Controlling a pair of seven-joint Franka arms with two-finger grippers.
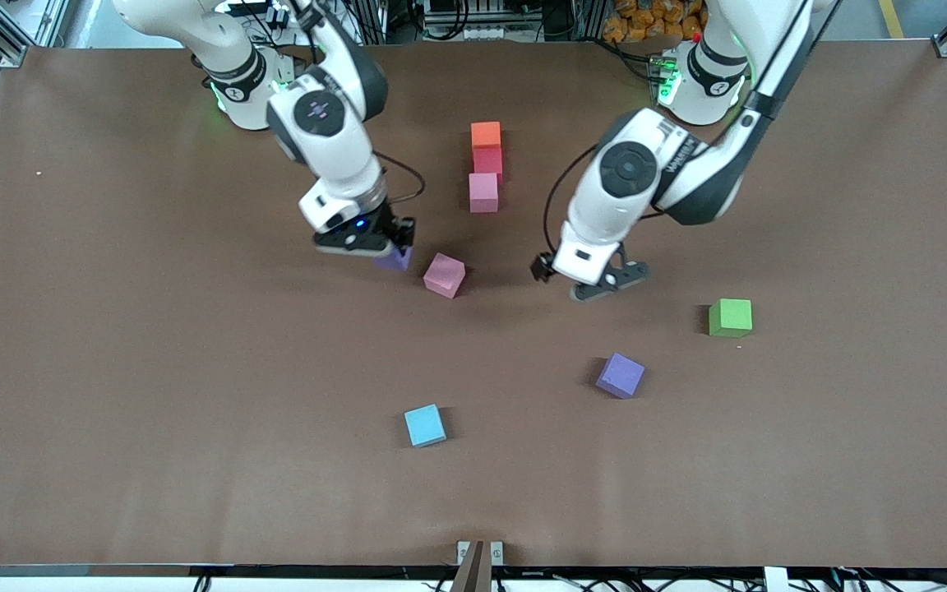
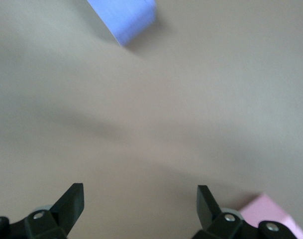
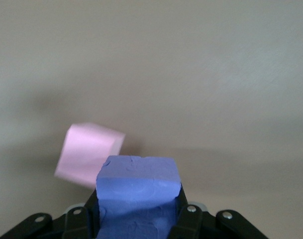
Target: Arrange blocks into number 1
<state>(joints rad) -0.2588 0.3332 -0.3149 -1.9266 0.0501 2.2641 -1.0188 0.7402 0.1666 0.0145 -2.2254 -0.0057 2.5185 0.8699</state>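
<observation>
Fingers: right gripper [image 1: 394, 247] clamped on purple cube [image 3: 137, 196], up over table [image 1: 112, 370]; left gripper [image 1: 605, 284] fingers apart, empty.
Landmark: loose pink cube [image 1: 445, 275], just beside held cube.
Column: orange [image 1: 486, 134], red [image 1: 487, 160], pink [image 1: 483, 192], touching, farther from camera than landmark.
Hidden: held cube mostly covered in front view.
Others: second purple cube [image 1: 621, 375], green cube [image 1: 730, 317], light-blue cube [image 1: 425, 425], all nearer camera than landmark.

Three blocks [image 1: 485, 168] touching in a row, a fourth block [image 1: 444, 275] nearer the front camera, apart.
</observation>
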